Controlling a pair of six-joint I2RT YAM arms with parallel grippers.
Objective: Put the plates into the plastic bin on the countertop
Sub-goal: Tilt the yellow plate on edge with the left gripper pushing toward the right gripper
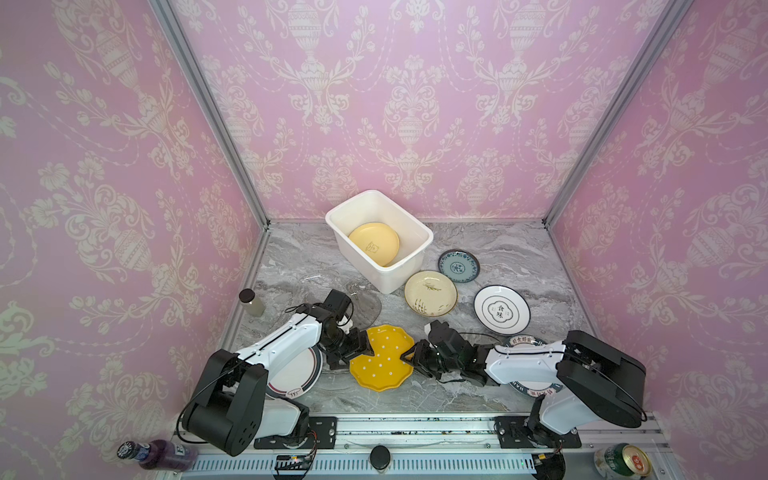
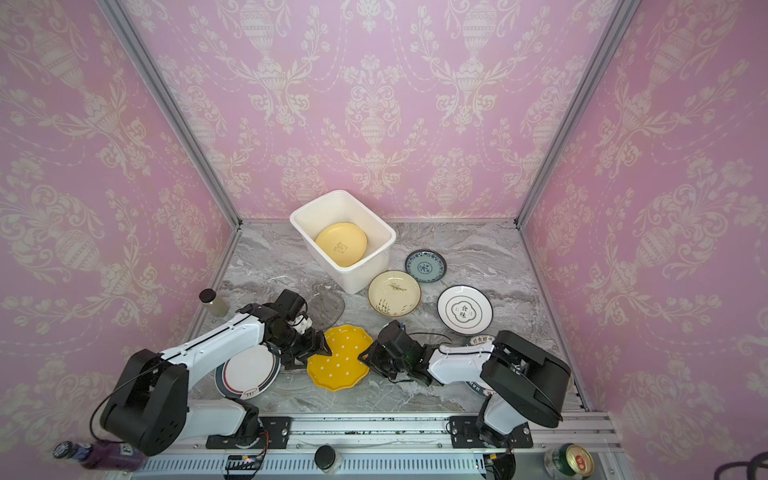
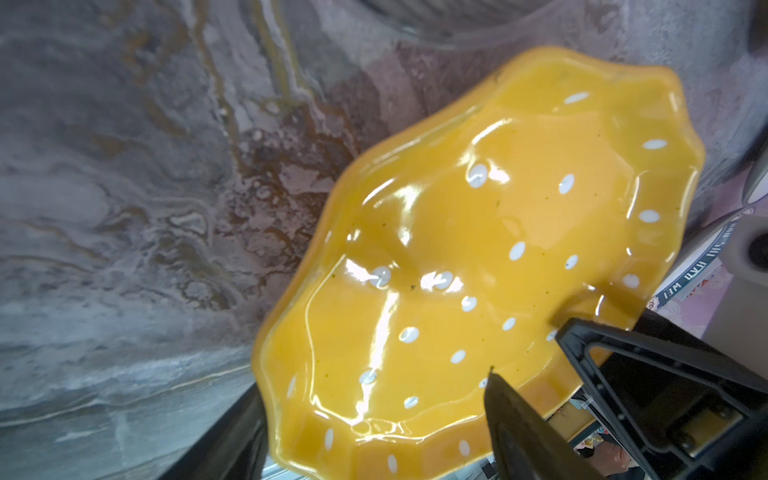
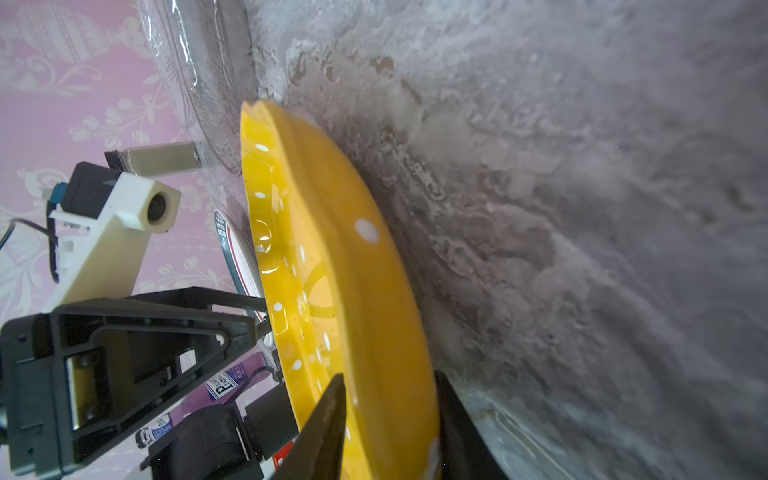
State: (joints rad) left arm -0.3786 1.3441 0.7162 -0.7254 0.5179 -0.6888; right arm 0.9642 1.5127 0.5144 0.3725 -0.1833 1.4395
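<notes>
The yellow white-dotted scalloped plate (image 1: 382, 359) (image 2: 338, 359) (image 3: 478, 249) (image 4: 332, 249) sits low at the front middle of the countertop (image 1: 478, 245), between both grippers. My right gripper (image 1: 405, 355) (image 2: 361, 355) (image 4: 390, 376) is closing on its right rim, one finger inside and one underneath. My left gripper (image 1: 365, 347) (image 2: 322, 345) (image 3: 374, 380) stands open and wide against the plate's left edge. The plastic bin (image 1: 395, 274) (image 2: 361, 274) stands behind, with a pale yellow plate (image 1: 374, 243) inside.
A cream plate (image 1: 431, 293), a small blue plate (image 1: 458, 266) and a white dark-rimmed plate (image 1: 502, 309) lie right of the bin. A clear glass plate (image 1: 368, 305) lies behind my left gripper. White plates lie under the left arm (image 1: 297, 374) and the right arm (image 1: 528, 388). A jar (image 1: 252, 302) stands at the left.
</notes>
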